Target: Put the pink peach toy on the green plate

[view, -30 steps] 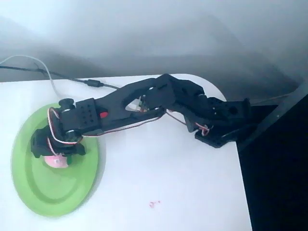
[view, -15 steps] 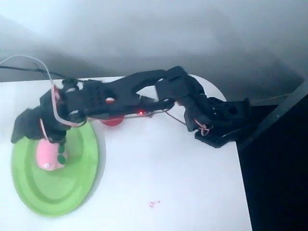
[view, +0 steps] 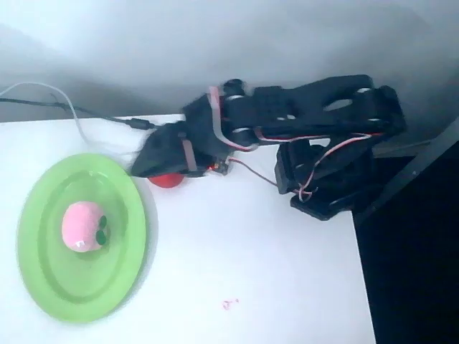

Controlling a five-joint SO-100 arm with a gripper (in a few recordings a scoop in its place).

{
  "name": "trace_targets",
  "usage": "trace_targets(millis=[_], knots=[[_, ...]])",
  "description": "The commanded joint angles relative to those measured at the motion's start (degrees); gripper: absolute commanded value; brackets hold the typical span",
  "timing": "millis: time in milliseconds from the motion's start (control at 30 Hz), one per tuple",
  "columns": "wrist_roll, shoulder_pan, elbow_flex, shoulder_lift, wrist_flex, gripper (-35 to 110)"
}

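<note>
The pink peach toy (view: 81, 228) lies on its own in the middle of the green plate (view: 43, 279), with its dark leaves toward the right. The plate sits at the left of the white table. My black gripper (view: 147, 163) is raised up and to the right of the plate, clear of the toy, with nothing in it. It shows as one blurred dark wedge, so how its jaws stand is unclear.
A plain red ball (view: 168, 180) sits on the table just right of the plate, partly under the gripper. A grey cable (view: 68, 107) runs along the table's back left. The arm's base (view: 326, 197) stands at the right edge.
The gripper let go of the peach toy on the plate, then lifted and drew back to the right. The arm folded up toward its base. The toy stayed on the plate.
</note>
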Motion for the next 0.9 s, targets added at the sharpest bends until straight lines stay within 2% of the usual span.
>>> trace_targets(millis=[0, 133, 233, 500, 867], knots=[[1.1, 1.9, 16.9, 16.9, 8.8, 0], [0.3, 5.0, 30.1, 30.5, 22.8, 0], [-1.8, 7.7, 36.4, 37.4, 28.3, 0], [-1.0, 9.0, 48.7, 53.5, 30.8, 0], [-0.1, 0.0, 57.6, 53.7, 27.1, 0]])
